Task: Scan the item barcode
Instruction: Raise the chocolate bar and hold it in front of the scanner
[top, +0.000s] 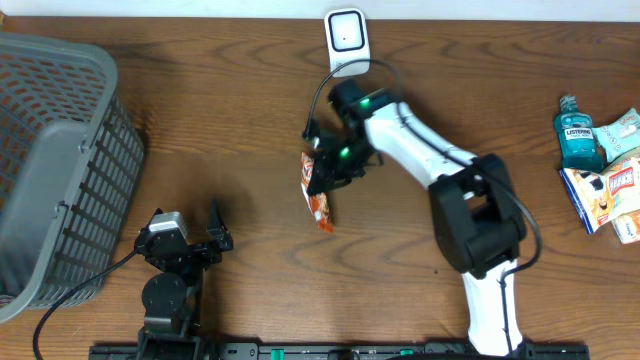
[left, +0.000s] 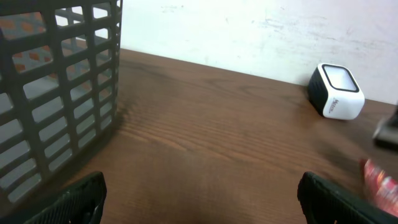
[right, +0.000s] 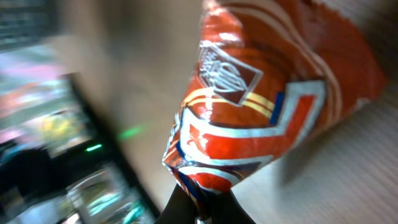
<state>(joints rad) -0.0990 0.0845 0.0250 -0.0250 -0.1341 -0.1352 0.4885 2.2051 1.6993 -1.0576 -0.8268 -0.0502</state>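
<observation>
Snack packet (top: 318, 195), orange and red, sits pinched at one end in your right jaws, which are closed tight on it. It is over the middle of the counter (top: 250, 90), near the white scanner (top: 346, 40); whether it clears the wood is unclear. Your left jaws stand wide open beside the grey basket (top: 60, 150), well apart from the packet.

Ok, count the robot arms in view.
2. The left arm sits near the basket, jaws open and empty. The right arm reaches toward the barcode scanner, jaws shut on an orange snack packet.
</observation>
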